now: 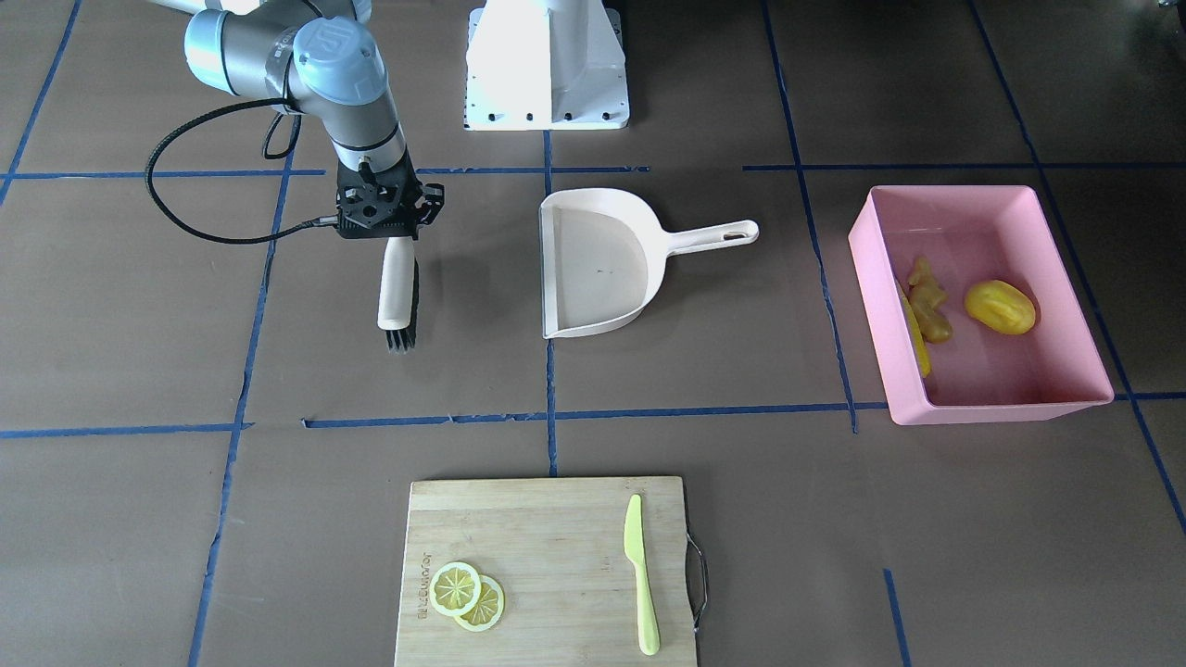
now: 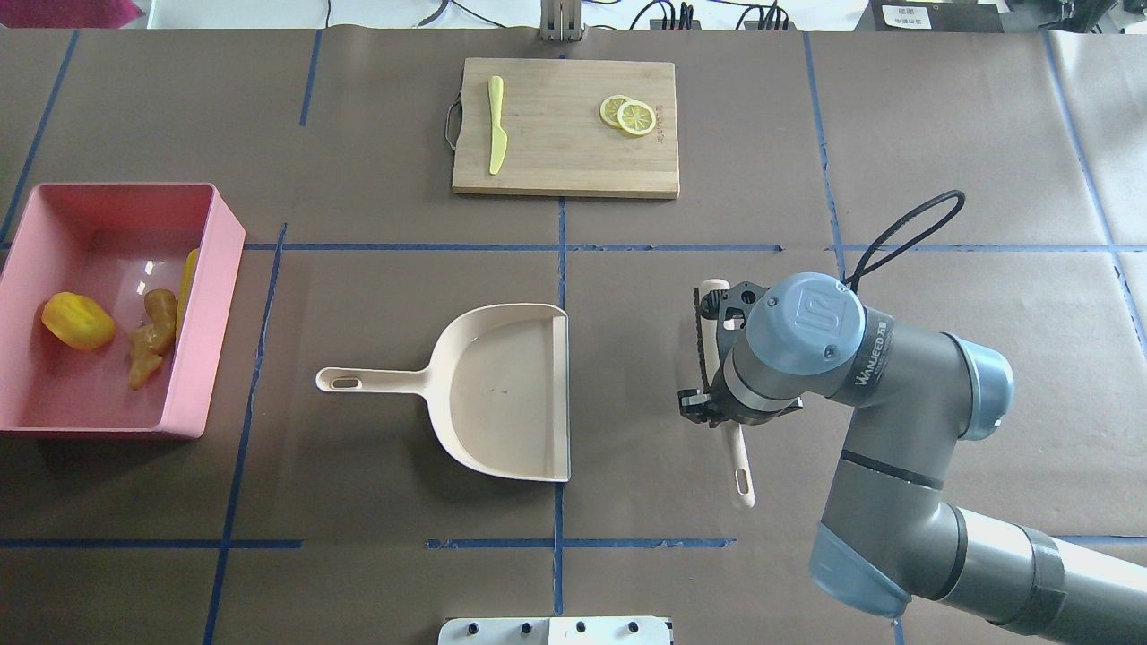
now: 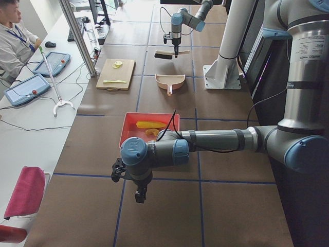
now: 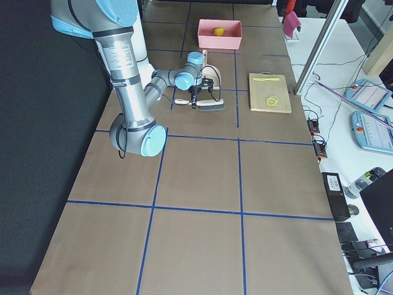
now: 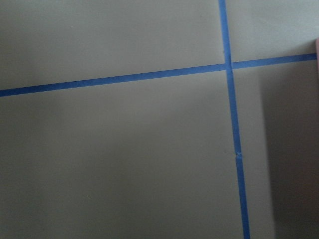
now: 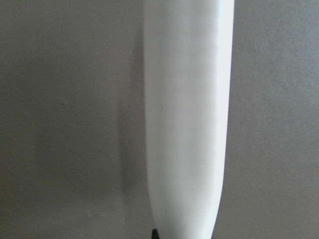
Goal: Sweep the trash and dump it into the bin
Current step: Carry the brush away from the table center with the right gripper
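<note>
The trash lies inside the pink bin: a corn cob along the wall, a ginger root and a yellow oval lump. The cream dustpan rests empty mid-table, its handle toward the bin. My right gripper is shut on the cream handle of a black-bristled brush, held level beside the dustpan's open mouth. That handle fills the right wrist view. My left gripper shows only in the exterior left view, beyond the bin's end; I cannot tell its state.
A wooden cutting board at the far edge carries two lemon slices and a lime-green knife. The robot's white base stands behind the dustpan. A person sits at a side desk.
</note>
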Robot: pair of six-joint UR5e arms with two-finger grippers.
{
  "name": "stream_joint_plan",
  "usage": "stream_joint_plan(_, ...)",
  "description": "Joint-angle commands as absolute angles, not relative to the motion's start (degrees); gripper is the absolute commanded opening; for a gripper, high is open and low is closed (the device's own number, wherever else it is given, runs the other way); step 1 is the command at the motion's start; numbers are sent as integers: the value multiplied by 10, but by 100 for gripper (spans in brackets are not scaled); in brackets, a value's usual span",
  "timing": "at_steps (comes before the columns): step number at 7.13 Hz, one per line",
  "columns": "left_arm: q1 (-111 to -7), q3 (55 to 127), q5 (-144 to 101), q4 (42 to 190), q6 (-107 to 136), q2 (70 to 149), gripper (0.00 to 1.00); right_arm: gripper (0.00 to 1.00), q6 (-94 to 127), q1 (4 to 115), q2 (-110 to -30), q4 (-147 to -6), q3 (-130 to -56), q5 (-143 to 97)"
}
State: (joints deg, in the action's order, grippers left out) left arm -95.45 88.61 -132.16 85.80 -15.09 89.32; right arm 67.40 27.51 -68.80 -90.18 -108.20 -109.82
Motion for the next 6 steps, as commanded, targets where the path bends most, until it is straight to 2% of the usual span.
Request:
stream_joint_plan(1,-954,882,-1317,860,-153,886,100,0,618,334,-738,-904,-1109,-1144)
stream_joint_plan(2,-954,888,-1311,858,-153,890,100,0,552,366,-790,-903,-1132,-1150)
stream_joint_plan(6,-951,902,-1316,805,-146,904,100,0,207,564,-955,-901,-1126,-1207)
